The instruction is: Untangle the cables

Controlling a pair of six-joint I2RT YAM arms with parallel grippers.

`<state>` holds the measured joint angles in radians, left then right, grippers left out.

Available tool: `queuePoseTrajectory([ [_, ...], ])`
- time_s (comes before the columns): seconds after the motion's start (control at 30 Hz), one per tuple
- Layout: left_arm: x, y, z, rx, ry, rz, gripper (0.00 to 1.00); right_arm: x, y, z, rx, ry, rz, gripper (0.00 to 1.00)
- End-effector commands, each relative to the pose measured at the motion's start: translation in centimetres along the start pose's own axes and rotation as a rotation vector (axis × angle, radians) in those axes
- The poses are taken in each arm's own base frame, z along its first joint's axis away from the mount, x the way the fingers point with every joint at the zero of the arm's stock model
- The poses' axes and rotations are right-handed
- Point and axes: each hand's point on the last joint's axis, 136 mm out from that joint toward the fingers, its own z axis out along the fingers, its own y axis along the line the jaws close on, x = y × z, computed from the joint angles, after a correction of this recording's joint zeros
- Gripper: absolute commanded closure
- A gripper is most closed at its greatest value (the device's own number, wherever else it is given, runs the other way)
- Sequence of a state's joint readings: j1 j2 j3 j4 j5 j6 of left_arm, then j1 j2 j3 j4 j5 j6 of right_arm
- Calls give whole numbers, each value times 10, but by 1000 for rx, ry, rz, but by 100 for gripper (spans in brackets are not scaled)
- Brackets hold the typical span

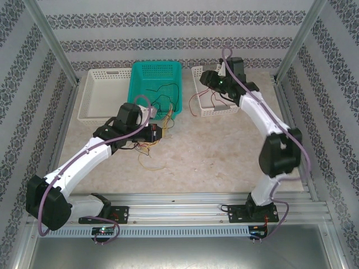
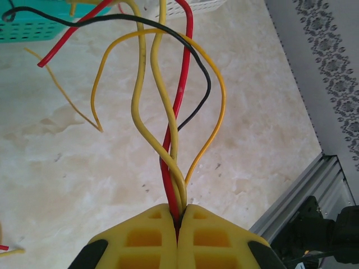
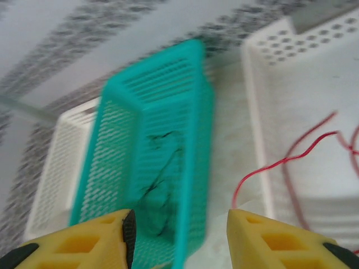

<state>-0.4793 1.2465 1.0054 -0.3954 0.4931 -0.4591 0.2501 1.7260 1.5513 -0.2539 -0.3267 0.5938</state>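
Left end effector [image 2: 178, 212] clenches the cables [image 2: 171, 148]; right end effector [image 3: 179, 230] gapes released beside red cable [image 3: 291, 158].

The teal basket [image 3: 98, 174] is blurred, its dark strands [image 3: 160, 179] perhaps cables; the red cable [image 3: 286, 159] runs off-frame.

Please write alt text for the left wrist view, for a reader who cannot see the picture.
The yellow left end effector is shut on a bundle of red and yellow cables that fan out over the marbled table. A black cable loops across them, and a corner of the teal basket shows at the top left.
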Motion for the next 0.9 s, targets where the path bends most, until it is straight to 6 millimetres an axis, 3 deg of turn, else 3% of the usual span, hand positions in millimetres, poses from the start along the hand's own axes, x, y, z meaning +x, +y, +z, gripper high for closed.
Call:
queuePoseTrajectory([
  [0.0,-3,-22,7,62,-37,-13,100,40,32,-27,-116,48,-90,53],
  [0.13,3,-42,16,76,-31,17,100,96,43,-57,-177,83,-116,53],
  [0.3,6,-48,15,35,-40,70,100,108,-3,-68,-29,35,-66,50],
  [0.43,7,-37,3,-30,-62,93,100,114,-23,-51,33,85,-39,51],
  [0.53,8,-32,-7,-69,-67,108,100,105,-33,-33,68,102,-20,51],
  [0.6,10,-28,-13,-96,-69,113,100,105,-31,-22,63,130,-18,51],
  [0.7,11,-21,-24,-144,-78,133,100,123,-23,1,55,168,-45,51],
  [0.87,14,-7,-39,-231,-72,179,100,154,-36,47,97,243,-67,51],
])
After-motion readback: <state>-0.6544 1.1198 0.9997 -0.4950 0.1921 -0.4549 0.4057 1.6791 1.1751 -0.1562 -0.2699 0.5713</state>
